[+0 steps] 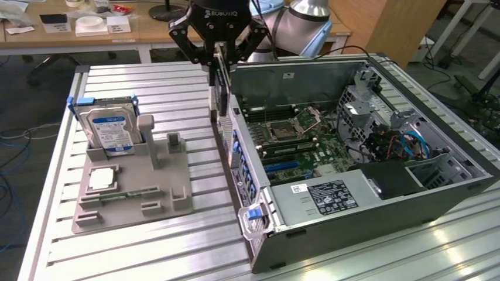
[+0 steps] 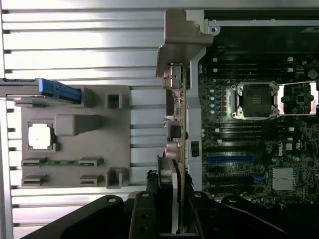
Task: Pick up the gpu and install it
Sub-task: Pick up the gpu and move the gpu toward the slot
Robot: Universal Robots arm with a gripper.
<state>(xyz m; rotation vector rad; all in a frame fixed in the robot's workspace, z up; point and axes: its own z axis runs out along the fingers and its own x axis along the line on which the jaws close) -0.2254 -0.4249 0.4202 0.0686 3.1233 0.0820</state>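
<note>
Gripper [image 2: 175, 199] clamped on gpu [image 1: 222, 88], upright over case [image 1: 367, 205] wall; risk: card clips wall, twists in jaws.

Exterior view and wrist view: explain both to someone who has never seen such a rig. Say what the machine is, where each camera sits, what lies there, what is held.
The machine is a robot arm with a black claw, the end effector, at its tip. The exterior view comes from a camera off the arm that sees the whole scene; the wrist view comes from a camera on the arm's wrist, looking down along the held card. On the ribbed metal table stands a grey holder with an upright hard drive, a square processor and a green memory stick. Beside it lies an open computer case, its motherboard showing. The end effector is shut on the gpu, a thin card hanging edge-on at the case wall nearest the holder.
</note>
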